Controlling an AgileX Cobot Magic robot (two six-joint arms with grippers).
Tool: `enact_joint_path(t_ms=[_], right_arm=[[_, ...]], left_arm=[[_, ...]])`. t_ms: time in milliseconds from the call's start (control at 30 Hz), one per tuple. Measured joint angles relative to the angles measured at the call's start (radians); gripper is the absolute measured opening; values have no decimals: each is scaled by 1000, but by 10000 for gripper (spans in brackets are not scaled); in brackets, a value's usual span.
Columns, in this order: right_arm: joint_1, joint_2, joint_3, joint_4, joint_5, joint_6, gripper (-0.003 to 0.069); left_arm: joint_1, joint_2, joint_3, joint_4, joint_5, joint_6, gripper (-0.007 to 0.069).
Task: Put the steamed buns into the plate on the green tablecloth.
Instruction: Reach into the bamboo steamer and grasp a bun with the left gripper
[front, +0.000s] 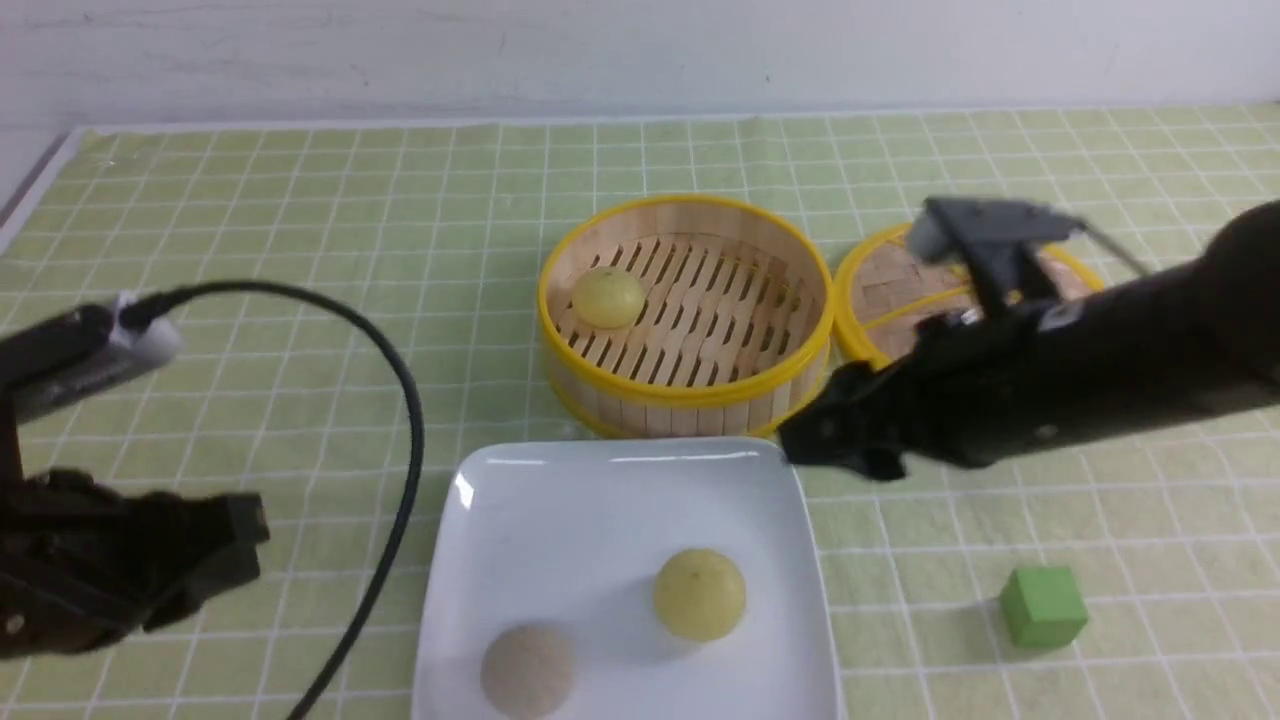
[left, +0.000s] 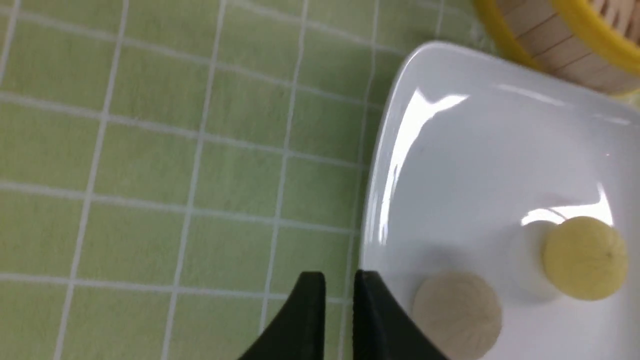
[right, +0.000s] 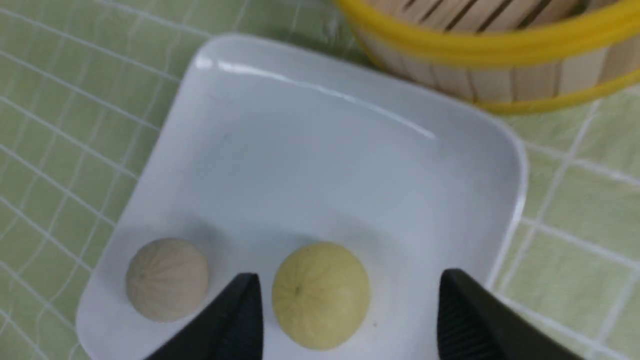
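Nearest the lens, the left gripper hovers low over the green tablecloth just left of the plate, its jaws drawn almost together with only a thin slit between them and nothing in it; a black cable loops over the cloth beside it. That checked cloth covers the whole table. Across its right side reaches the dark right arm, and the right gripper hangs above the plate's far right corner with its jaws spread wide and empty; from its wrist view they frame a bun below without touching it. Next in size, the white square plate lies at the near middle of the cloth, its far edge just in front of the bamboo steamer. The steamer's lid lies flat beside the basket on the right, partly hidden by the arm. One steamed bun sits on the plate toward its right, a greyish bun near it on the left, the two apart. The other steamed bun rests inside the steamer, at its left. Smallest, a green cube stands on the cloth right of the plate.
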Motion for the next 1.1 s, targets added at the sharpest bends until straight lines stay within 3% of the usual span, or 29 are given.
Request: enact_joint_path(t_ms=[100,133,167,200,300,467,567,767,933,1100], right_arm=[[-134,-125,-10,-89,220,1,153],[-141,-140,-10,-101,236,1,136],[-188,-184,-10,-138,346,5,44],[-221,-213,-8,-163,432,9,1],[-271,-294,16,-227,567,15,-14],[-290,-374,80,-282,585,15,-13],[-291,-402,117,-290,548,15,-13],[-291,-405,149,-292,475,15,-8],[-291,-405,154,-292,436,19,-5],[-291,-405,156,-285,433,20,-5]], left_arm=[[-2,99,-152,-25,120,26,14],[-3,116,-162,-29,128,35,12],[-19,183,-234,-55,182,65,2],[-35,244,-299,-80,218,98,2],[-113,404,-475,-123,258,163,3],[-232,638,-736,-101,260,132,65],[-289,842,-949,-11,275,26,175],[-352,1161,-1366,228,412,-17,371],[-373,1340,-1619,289,502,-17,395],[-378,1437,-1714,329,523,-17,377]])
